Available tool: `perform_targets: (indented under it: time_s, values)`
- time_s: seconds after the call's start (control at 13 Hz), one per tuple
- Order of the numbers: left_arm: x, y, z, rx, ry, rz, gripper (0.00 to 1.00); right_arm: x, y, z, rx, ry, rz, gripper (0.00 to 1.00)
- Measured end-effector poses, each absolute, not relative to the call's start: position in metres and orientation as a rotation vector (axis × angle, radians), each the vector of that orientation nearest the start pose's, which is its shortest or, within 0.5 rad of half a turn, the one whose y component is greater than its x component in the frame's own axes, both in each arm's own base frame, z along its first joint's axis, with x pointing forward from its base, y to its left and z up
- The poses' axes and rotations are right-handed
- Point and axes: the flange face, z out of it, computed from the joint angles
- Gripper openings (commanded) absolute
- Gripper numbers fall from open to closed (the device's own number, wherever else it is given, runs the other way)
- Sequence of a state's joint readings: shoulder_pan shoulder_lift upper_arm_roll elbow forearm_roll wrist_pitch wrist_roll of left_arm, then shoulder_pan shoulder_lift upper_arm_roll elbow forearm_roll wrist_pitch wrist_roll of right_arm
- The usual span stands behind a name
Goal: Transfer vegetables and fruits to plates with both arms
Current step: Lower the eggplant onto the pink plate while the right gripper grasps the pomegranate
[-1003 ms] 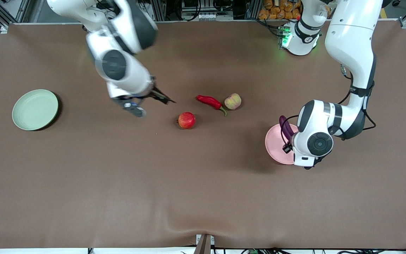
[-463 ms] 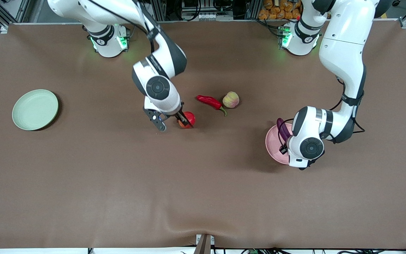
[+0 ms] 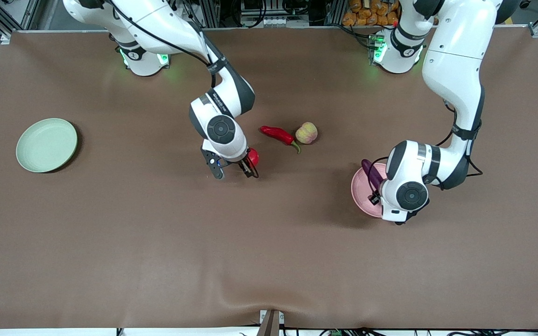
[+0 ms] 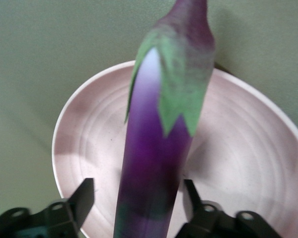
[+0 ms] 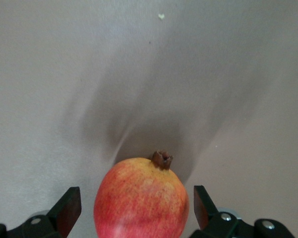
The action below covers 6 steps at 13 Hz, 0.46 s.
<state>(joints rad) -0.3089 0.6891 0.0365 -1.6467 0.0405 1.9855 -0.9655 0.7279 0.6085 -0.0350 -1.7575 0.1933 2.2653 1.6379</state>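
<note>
The purple eggplant (image 3: 370, 171) lies on the pink plate (image 3: 359, 191), its green-capped stem end (image 4: 181, 84) reaching past the rim. My left gripper (image 3: 374, 195) is low over the plate, open, with a finger (image 4: 84, 198) on each side of the eggplant (image 4: 154, 168) and a gap at both. My right gripper (image 3: 232, 168) is down at the table, open around the red pomegranate (image 3: 252, 156), which sits between the fingers (image 5: 69, 208) untouched (image 5: 141, 198). The red chili (image 3: 278, 134) and the yellow-green fruit (image 3: 307, 132) lie side by side on the table.
The pale green plate (image 3: 46, 144) stands empty at the right arm's end of the table. The brown table cloth (image 3: 269, 242) has a wrinkle at the edge nearest the front camera.
My right arm swung over from beside the pomegranate and came down with its fingers around it. My left arm shifted slightly over the pink plate with the eggplant.
</note>
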Motion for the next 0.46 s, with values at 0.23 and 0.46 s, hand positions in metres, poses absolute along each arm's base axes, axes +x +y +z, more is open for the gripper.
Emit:
perform_targets:
  time_s: [0.23,0.46]
  values:
    - [0.630,-0.180,0.224,-2.756,-0.947,0.300,1.00,0.490,0.432,0.210,-2.702,1.679,0.255,1.00]
    - [0.629,-0.189,0.274,-2.785,-0.945,0.269,1.00,0.483,0.438,0.205,-2.703,1.693,0.262,0.06]
